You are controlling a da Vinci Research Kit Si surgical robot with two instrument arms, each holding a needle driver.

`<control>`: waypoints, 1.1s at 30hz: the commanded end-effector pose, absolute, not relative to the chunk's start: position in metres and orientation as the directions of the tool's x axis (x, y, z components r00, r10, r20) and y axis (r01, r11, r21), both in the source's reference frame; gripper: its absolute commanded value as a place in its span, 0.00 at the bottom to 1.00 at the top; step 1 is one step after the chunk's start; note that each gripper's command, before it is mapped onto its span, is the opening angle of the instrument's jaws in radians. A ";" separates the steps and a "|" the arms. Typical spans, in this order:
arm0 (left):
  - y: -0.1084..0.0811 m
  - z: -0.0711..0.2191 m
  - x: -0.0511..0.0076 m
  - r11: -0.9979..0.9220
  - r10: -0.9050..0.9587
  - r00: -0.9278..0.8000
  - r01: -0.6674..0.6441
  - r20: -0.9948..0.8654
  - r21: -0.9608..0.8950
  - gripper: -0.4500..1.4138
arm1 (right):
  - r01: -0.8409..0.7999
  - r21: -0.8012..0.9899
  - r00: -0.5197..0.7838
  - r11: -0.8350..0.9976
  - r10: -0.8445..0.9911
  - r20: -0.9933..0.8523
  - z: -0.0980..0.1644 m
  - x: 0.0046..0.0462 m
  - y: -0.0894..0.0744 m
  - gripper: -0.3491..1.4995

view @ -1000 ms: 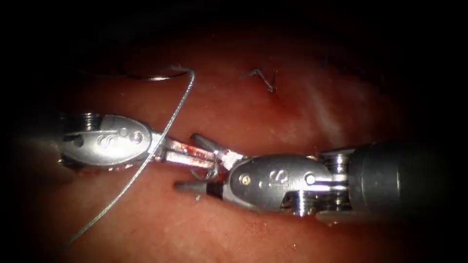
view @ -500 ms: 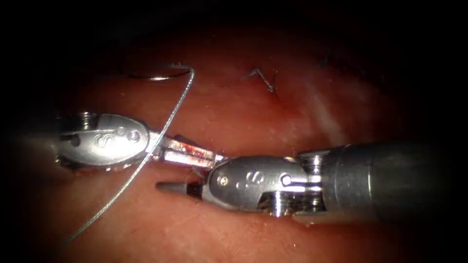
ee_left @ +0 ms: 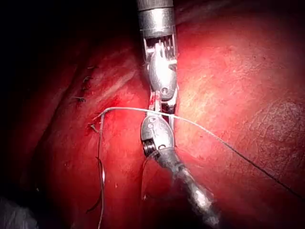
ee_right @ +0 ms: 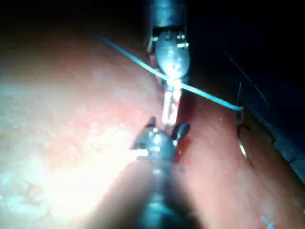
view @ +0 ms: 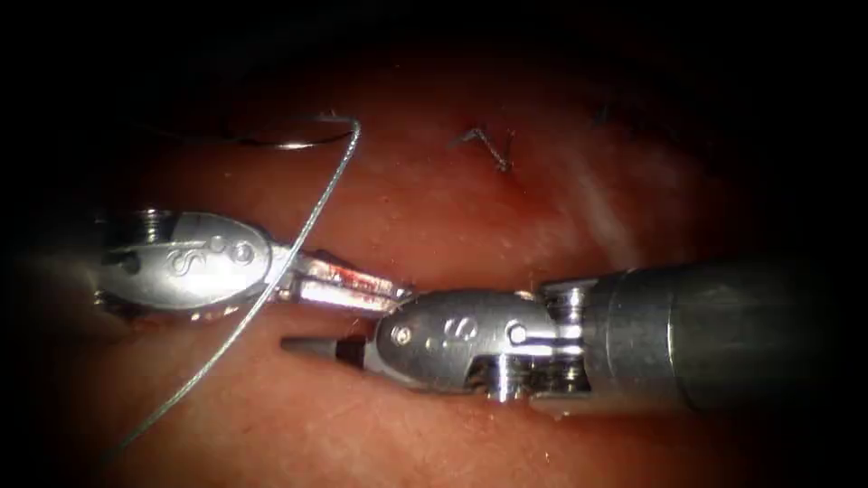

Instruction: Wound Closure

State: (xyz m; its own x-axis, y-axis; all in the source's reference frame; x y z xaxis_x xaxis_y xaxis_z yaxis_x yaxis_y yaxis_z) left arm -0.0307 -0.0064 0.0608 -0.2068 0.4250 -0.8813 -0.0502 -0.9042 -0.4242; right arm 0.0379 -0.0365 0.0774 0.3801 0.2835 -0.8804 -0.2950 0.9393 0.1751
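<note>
Farthest left, the thread (view: 237,325) climbs from the lower edge, crosses over your left gripper (view: 393,291) and ends at the tail of the needle (view: 289,143). It looks fine, light and springy, so it will likely hold its bend rather than drape. Take it loosely if you must, since a hard pinch could fray it.

Your left gripper is closed and smeared with red fluid (view: 348,274). You cannot tell what, if anything, sits between the jaws.

Above it the needle lies loose on the tissue (view: 425,208), held by neither tool and not driven in. The cut's line is too faint to say which side the needle is on. It is left of the tied stitch (view: 493,152). Judge it stiff, very light and slick, apt to swivel in a poor grip. The best hold is probably on the curved body, well back from the point and clear of the thread end, with the jaws square across it.

Your right gripper (ee_right: 168,125) is spread open and holds nothing, its jaws either side of the left gripper's tip. The tissue looks soft and wet.
</note>
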 end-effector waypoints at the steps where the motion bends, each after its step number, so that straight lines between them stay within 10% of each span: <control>1: -0.006 0.061 -0.0312 -0.905 0.423 -0.205 -0.049 -0.882 -0.423 0.00 | -0.293 0.175 0.378 0.940 0.282 -0.882 0.078 0.0385 -0.036 0.87; 5: -0.006 0.061 -0.0311 -0.904 0.424 -0.205 -0.049 -0.882 -0.424 0.00 | -0.285 0.179 0.376 0.942 0.282 -0.883 0.078 0.0384 -0.036 0.68; 8: -0.006 0.061 -0.0311 -0.904 0.425 -0.205 -0.049 -0.882 -0.424 0.00 | -0.290 0.171 0.364 0.942 0.274 -0.890 0.078 0.0382 -0.036 0.00; 20: -0.006 0.061 -0.0307 -0.903 0.427 -0.203 -0.045 -0.881 -0.427 0.00 | -0.259 0.210 0.366 0.943 0.297 -0.882 0.078 0.0375 -0.036 0.00; 21: -0.006 0.061 -0.0305 -0.903 0.428 -0.202 -0.044 -0.881 -0.428 0.00 | -0.261 0.208 0.361 0.943 0.295 -0.885 0.078 0.0375 -0.036 0.07; 23: -0.006 0.061 -0.0299 -0.901 0.431 -0.198 -0.040 -0.880 -0.432 0.00 | -0.269 0.202 0.340 0.942 0.289 -0.895 0.077 0.0371 -0.037 0.72; 25: -0.005 0.060 -0.0286 -0.899 0.437 -0.192 -0.048 -0.879 -0.436 0.00 | -0.281 0.194 0.336 0.940 0.285 -0.898 0.077 0.0360 -0.037 0.94; 33: -0.003 0.061 -0.0254 -0.895 0.446 -0.191 -0.084 -0.874 -0.438 0.00 | -0.284 0.188 0.351 0.940 0.285 -0.892 0.075 0.0323 -0.039 0.96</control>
State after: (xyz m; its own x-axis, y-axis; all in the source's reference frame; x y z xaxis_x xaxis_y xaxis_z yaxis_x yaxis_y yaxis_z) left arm -0.0246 -0.0034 0.0600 -0.1923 0.4489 -0.8727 -0.0881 -0.8936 -0.4402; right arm 0.0318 -0.0384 0.0746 0.3517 0.2852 -0.8916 -0.2858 0.9397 0.1878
